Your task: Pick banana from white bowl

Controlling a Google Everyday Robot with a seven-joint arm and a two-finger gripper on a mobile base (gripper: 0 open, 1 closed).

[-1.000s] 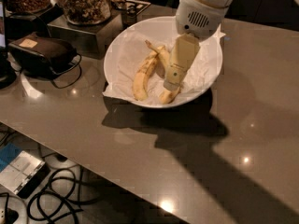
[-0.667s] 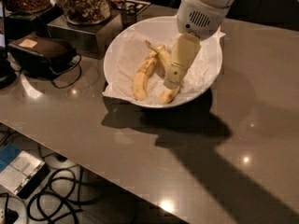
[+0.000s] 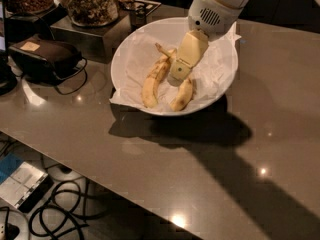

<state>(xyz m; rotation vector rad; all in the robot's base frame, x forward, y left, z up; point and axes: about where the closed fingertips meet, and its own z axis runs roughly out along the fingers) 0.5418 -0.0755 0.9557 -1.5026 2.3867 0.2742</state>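
White bowl (image 3: 145, 31) sits on the grey table (image 3: 100, 149), toward the far edge. It is lined with crumpled paper (image 3: 215, 69), which probably keeps the fruit from sliding on the glaze.

The banana (image 3: 152, 81) lies in the bowl's 8 o'clock sector. Its long axis runs roughly 1 to 7 o'clock, with the stem end up near the centre. The lower end of a second banana, partly hidden by the gripper, shows at 6 o'clock, close by but apart from it.

The gripper (image 3: 175, 78) enters from 1 o'clock, slanted down over the rim. Its tip is over the bowl, between the two fruits and just beside the banana's upper half. Whether it touches either cannot be told. The slant seems to be what gets the wrist over the bowl wall.

Grip state: cannot tell (the cream housing shows side-on as one slab).

Judgement: this is the reach and align stage, with the banana resting on the paper, not yet lifted. The risk is that the tip sits nearer the second banana than it should and takes the wrong one.

Snack jars (image 3: 90, 4) stand at the bowl's 10 o'clock, and a dark pouch (image 3: 45, 56) with a cable at 9 o'clock. Both are well clear of the arm's path.
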